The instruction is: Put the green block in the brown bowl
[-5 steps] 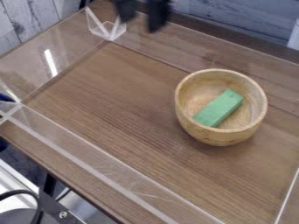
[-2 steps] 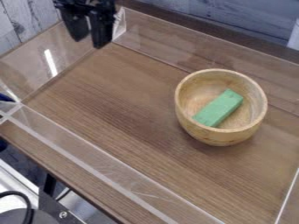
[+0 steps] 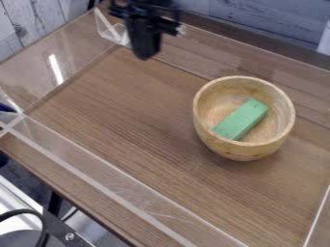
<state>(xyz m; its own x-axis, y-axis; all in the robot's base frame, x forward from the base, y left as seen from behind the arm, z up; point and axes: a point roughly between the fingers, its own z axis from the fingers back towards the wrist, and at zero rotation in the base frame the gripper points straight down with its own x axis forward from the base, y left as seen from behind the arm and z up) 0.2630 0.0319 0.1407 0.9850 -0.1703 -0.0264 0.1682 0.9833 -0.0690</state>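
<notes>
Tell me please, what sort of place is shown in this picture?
Most likely a robot test bench in a lab or workshop. A wooden table is fenced by clear plastic walls, a dark robot end effector hangs above it, and the only props are a brown bowl holding a green block.

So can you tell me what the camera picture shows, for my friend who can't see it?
A green block lies inside a brown bowl on the right side of a wooden table. The robot's black pincer hangs shut and empty near the table's far edge, well apart from the bowl. Clear plastic walls run around the table.
</notes>
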